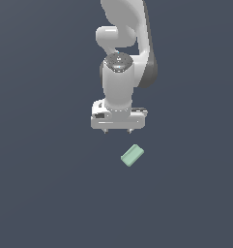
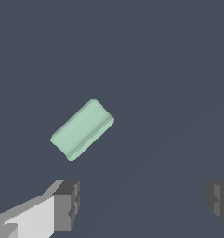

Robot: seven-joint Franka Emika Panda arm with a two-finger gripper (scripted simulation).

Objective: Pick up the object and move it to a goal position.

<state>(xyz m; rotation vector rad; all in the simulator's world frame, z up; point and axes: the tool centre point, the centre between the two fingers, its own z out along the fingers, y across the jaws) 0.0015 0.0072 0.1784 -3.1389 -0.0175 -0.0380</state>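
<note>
One pale mint-green block [image 1: 132, 155] lying flat on the dark table [image 1: 40, 193], set at a diagonal. One arm, one end effector [image 1: 117, 131] above it. Nothing else in view; no goal marker visible in either picture.

End effector spread wide and holding nothing. Two dark fingertips [image 2: 67, 204] apart at the edge of the wrist view, bare table between them. In the exterior view, block [image 2: 82, 129] just below the end effector and a little toward that view's right, clear of both fingers, no contact.

Step in hand, by judgement: approach and alignment ahead of the grasp. Task barely begun, block not yet lifted.

To do it well:
- Shift sideways to centre the block between the fingers; currently off the midline, nearer one finger's side in the wrist view.
- Rotate the wrist to put the closing line across the block's short width, not along its length or corner to corner. Block angled against the finger line at present.
- Descend only once centred and squared; a finger landing on the top face likely to push or tip the block.
- Opening looks ample for the narrow side, so no need to spread further.
- Close evenly on the long faces, lower than the top edge, then lift straight.

Height above the table hard to judge from these views.
</note>
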